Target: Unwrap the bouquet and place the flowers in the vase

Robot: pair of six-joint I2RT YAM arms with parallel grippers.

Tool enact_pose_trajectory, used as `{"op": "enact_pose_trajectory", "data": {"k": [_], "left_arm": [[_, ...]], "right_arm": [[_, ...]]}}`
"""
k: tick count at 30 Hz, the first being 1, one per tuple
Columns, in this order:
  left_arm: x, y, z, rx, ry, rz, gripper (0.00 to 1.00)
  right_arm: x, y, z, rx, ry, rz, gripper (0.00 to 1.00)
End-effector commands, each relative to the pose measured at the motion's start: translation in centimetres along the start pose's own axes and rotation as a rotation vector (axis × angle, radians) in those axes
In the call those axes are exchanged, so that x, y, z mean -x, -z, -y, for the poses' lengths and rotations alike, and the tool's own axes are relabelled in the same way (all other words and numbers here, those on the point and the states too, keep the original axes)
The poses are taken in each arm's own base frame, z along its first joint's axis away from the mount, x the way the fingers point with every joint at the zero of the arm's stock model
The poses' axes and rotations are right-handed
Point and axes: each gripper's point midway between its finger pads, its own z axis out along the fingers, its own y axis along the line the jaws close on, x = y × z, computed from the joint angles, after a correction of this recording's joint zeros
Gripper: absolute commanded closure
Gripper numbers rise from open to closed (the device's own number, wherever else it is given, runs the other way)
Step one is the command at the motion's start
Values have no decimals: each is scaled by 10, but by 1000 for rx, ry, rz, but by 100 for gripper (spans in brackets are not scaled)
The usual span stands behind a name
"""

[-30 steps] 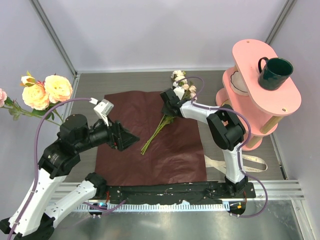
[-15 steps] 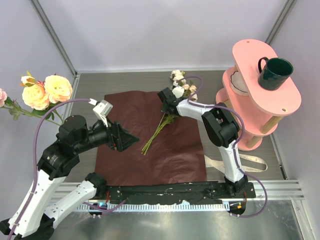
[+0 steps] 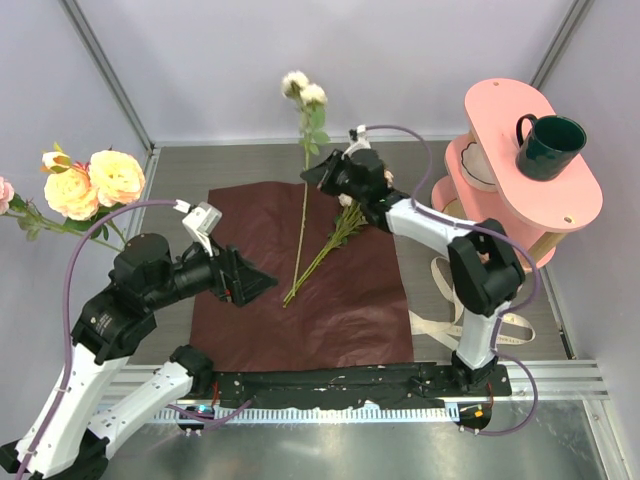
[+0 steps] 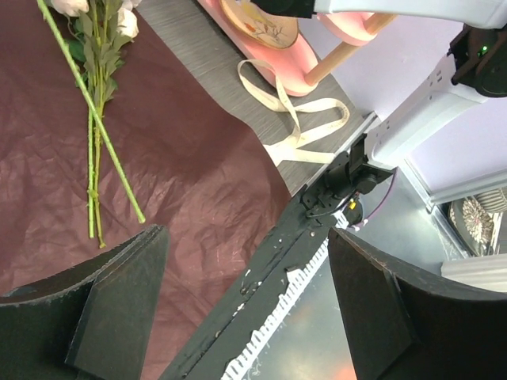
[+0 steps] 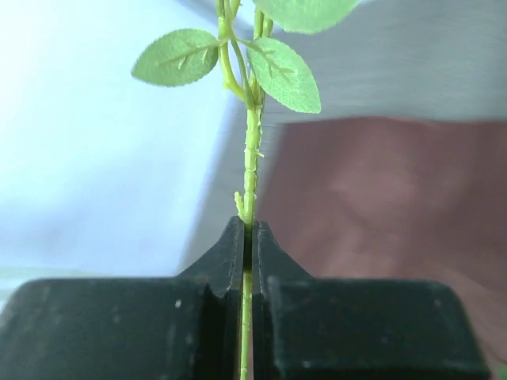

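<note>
The bouquet is undone: its dark red paper (image 3: 340, 300) lies flat on the table. A few flowers (image 3: 345, 222) rest on it, seen also in the left wrist view as flowers (image 4: 99, 47). My right gripper (image 3: 314, 177) is shut on the thin green stem (image 5: 252, 150) of one flower, and the right gripper (image 5: 247, 237) pinches it just below the leaves. That flower's cream blooms (image 3: 303, 90) stand high and its stem end (image 3: 287, 298) reaches down to the paper. My left gripper (image 3: 262, 283) hovers open over the paper's left part, and the left gripper (image 4: 245, 237) holds nothing. The vase is out of view.
A cream ribbon (image 3: 470, 322) lies loose right of the paper, ribbon (image 4: 305, 119). A pink two-level shelf (image 3: 500, 110) stands at the back right with a dark green mug (image 3: 550, 146) on top. Large yellow roses (image 3: 92, 180) lean in at the left wall.
My right gripper has shut on one stem and raised it out of the bunch, so its blooms now stand tall. My left jaws are open as before.
</note>
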Motion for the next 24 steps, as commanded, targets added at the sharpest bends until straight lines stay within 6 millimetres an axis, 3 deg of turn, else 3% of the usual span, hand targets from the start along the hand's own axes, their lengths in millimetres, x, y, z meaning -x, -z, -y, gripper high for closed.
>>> {"op": "enact_pose_trajectory", "data": {"k": [1,2,4,5,7,9,11,14,16,18,19,22,24], "left_arm": [[17,4,21,-89,6,63,15],[18,4,24,-101,9,67,15],[24,3,32,-144,13,86,16],[26,3,35,-158,36,94,17],[33,0,42,-204,41,125,20],[35,-5,45,-231,90,137,24],[48,-9,50,-267,98,188,31],[62,-20,39,-212,146,240,39],[69,-31,25,-149,208,270,36],[75,-43,4,-53,272,304,23],[81,-46,3,-55,286,329,20],[94,-64,3,-102,341,377,18],[102,-71,0,-102,361,404,25]], "right_arm": [[33,93,-139,765,68,-33,99],[41,123,-162,942,116,9,99],[30,150,-161,1092,83,-71,99],[34,190,-173,1267,43,-74,99],[17,193,-173,1277,37,-212,99],[1,200,-170,1277,77,-240,99],[-1,217,-175,1291,104,-211,99],[-8,236,-176,1301,136,-218,99],[-13,242,-172,1293,138,-221,99],[-19,252,-174,1306,154,-231,99],[-22,255,-175,1311,160,-236,99],[-27,262,-175,1312,157,-243,99],[-28,267,-174,1314,160,-242,99]]}}
